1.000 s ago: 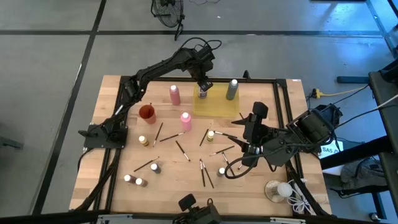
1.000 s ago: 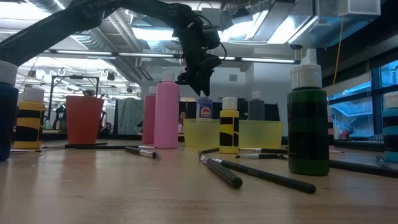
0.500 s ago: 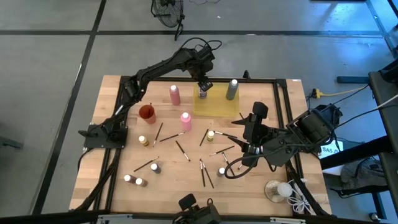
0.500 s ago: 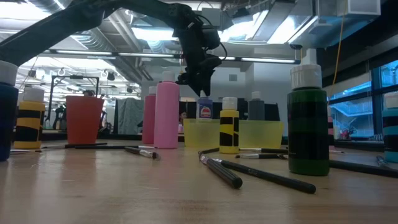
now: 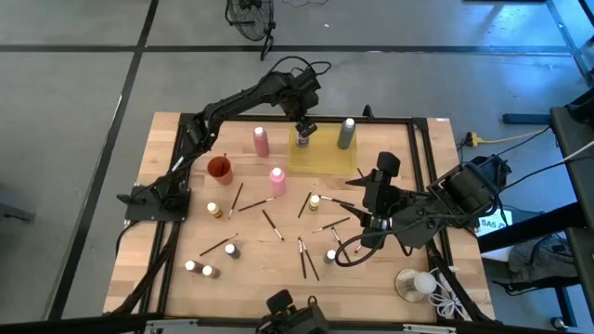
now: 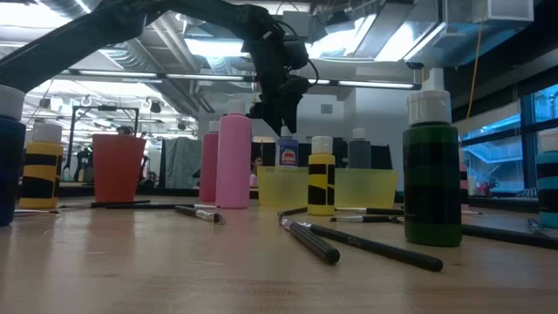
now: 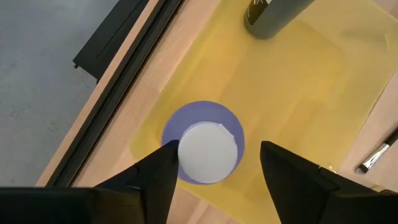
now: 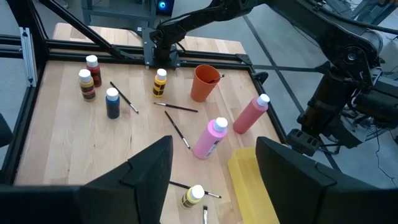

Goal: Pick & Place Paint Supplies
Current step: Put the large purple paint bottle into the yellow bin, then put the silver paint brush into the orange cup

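A purple paint bottle (image 7: pixel 202 143) with a white cap stands upright in the yellow tray (image 5: pixel 325 158) at the table's far side, near the tray's left end. My left gripper (image 7: pixel 214 162) hangs just above it, pointing steeply down, open, one finger on each side of the cap (image 6: pixel 286 137). A grey bottle (image 5: pixel 346 133) stands at the tray's far right. My right gripper (image 8: pixel 214 162) is open and holds nothing, raised over the table's right half (image 5: pixel 357 199). My left gripper has one finger (image 7: pixel 163 163) right beside the purple bottle's white cap (image 7: pixel 186 149), and I cannot tell whether it touches. The other finger stands clear of the bottle. The bottle rests upright on the tray floor.
Two pink bottles (image 5: pixel 261 140) (image 5: pixel 277 179) and a red cup (image 5: pixel 219 169) stand left of the tray. Small bottles and thin brushes (image 5: pixel 306 258) lie scattered over the table's middle and near side. A clear dish with a white ball (image 5: pixel 415 283) sits near right.
My left gripper has stayed over the purple bottle and its fingers have spread a little apart. The bottle stands where it was in the tray.
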Action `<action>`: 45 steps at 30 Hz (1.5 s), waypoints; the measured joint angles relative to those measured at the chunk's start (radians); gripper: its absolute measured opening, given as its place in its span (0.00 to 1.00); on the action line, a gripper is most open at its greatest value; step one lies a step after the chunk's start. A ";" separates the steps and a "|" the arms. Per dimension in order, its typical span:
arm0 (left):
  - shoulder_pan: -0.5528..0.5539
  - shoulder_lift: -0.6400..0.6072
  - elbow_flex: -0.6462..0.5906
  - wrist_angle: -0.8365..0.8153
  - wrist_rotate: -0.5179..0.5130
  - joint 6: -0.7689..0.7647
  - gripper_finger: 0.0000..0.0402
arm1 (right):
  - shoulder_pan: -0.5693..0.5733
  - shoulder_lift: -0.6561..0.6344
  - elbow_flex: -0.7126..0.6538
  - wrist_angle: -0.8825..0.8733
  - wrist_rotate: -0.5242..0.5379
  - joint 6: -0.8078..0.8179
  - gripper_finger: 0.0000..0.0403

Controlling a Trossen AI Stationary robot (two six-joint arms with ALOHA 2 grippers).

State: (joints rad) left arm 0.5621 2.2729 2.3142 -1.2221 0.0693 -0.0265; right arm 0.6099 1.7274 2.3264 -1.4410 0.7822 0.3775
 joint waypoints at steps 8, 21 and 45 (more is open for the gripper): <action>0.001 -0.009 0.041 -0.014 -0.068 0.007 0.56 | 0.000 0.000 0.000 0.005 0.000 0.000 0.58; -0.004 -0.153 0.039 -0.095 -0.101 0.005 0.55 | -0.003 -0.001 0.000 0.025 0.000 0.000 0.58; -0.397 -0.647 0.039 -0.252 -0.430 -0.278 0.55 | -0.054 0.001 -0.009 -0.126 -0.408 0.199 0.58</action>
State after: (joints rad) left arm 0.1648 1.6261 2.3535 -1.4745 -0.3609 -0.3046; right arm 0.5560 1.7287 2.3176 -1.5666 0.3744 0.5769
